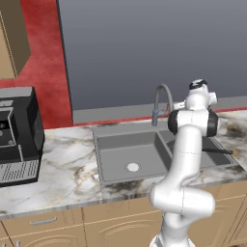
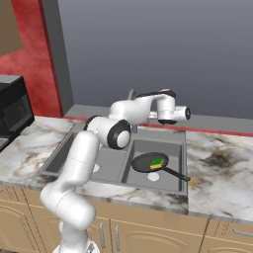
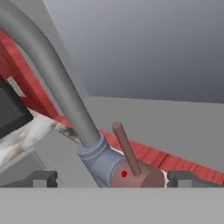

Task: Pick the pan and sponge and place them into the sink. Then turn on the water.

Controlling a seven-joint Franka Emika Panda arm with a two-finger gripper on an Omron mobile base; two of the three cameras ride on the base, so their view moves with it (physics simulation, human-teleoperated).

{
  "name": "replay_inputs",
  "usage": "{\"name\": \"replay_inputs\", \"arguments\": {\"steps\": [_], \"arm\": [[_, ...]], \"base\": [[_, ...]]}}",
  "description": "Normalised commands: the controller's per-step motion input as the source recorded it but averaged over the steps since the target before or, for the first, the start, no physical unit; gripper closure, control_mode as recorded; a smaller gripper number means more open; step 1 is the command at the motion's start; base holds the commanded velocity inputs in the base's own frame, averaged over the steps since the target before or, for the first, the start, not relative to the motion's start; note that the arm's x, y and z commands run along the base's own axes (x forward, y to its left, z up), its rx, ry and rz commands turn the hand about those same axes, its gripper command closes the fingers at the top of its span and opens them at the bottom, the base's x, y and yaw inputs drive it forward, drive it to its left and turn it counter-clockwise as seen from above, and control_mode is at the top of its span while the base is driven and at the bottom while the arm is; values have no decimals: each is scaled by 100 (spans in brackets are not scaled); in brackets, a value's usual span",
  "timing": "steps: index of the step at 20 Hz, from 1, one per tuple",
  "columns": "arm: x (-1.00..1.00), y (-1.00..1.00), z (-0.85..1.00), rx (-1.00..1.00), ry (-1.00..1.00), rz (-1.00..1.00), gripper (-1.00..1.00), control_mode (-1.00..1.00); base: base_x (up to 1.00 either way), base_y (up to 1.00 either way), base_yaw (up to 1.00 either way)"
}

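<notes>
Your gripper stands wide open, holding nothing. The faucet lever is thin, rigid and likely slick; push its upper end sideways rather than pinching

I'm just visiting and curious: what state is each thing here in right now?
Pan: lying in the sink's right basin.
Sponge: resting in the pan.
Sink: dry, left basin bare.
Faucet: no water running.
Lever: upright, untouched.
Gripper: open, still short of the lever's base.

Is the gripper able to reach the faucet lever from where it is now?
Probably yes. The open gripper sits near the faucet base, fingertips still short of the lever, nothing between them.
</notes>
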Motion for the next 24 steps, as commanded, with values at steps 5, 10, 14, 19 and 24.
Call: {"name": "replay_inputs", "arguments": {"steps": [5, 10, 14, 19, 24], "arm": [[27, 2, 0, 0, 0, 0, -100, -100], [30, 0, -3, 0, 0, 0, -100, -100], [32, 0, -9, 0, 0, 0, -100, -100], [24, 0, -20, -4, -3, 0, -100, -100], [22, 0, -20, -7, -6, 0, -100, -100]], "base": [[0, 0, 0], [0, 0, 0], [0, 0, 0], [0, 0, 0], [0, 0, 0]]}}
